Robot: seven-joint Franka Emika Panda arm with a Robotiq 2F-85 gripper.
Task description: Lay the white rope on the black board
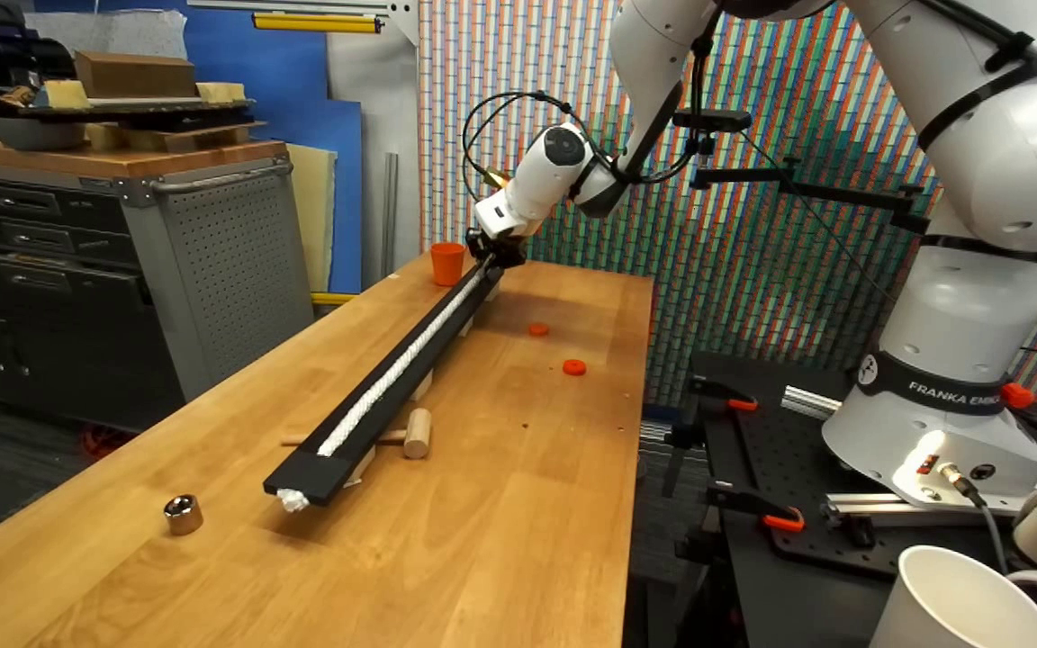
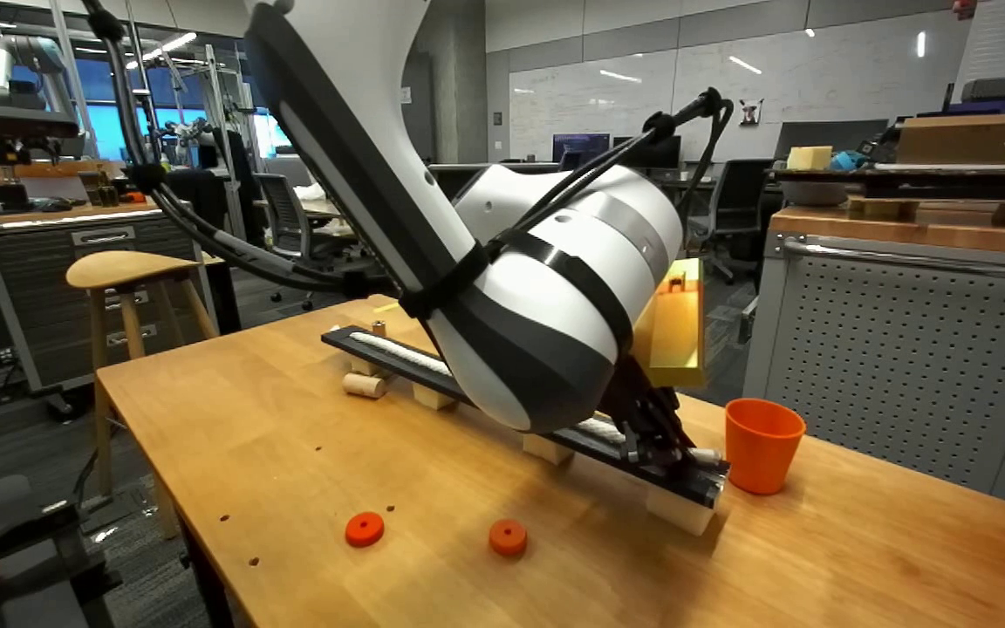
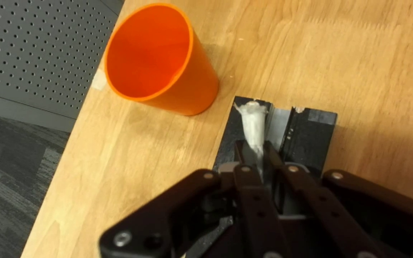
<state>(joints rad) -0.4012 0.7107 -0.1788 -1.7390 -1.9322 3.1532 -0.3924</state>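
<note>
The black board [image 1: 323, 471] is long and narrow, raised on blocks along the wooden table; it also shows in an exterior view [image 2: 633, 468] and the wrist view [image 3: 308, 139]. The white rope [image 1: 395, 369] lies along its groove, with a frayed end hanging past the near end. My gripper [image 1: 485, 259] is at the board's far end, low over it. In the wrist view, my gripper [image 3: 256, 152] is shut on the rope near its taped end [image 3: 254, 125], which sticks out beyond the fingers, beside the groove over the board's left rim. The arm hides the rope's middle in an exterior view [image 2: 603, 429].
An orange cup [image 3: 156, 61] stands just beyond the board's end, close to the gripper. Two orange discs [image 2: 365, 529] lie on the table. A wooden mallet [image 1: 418, 434] lies partly under the board. A metal nut [image 1: 183, 514] stands near the board's other end.
</note>
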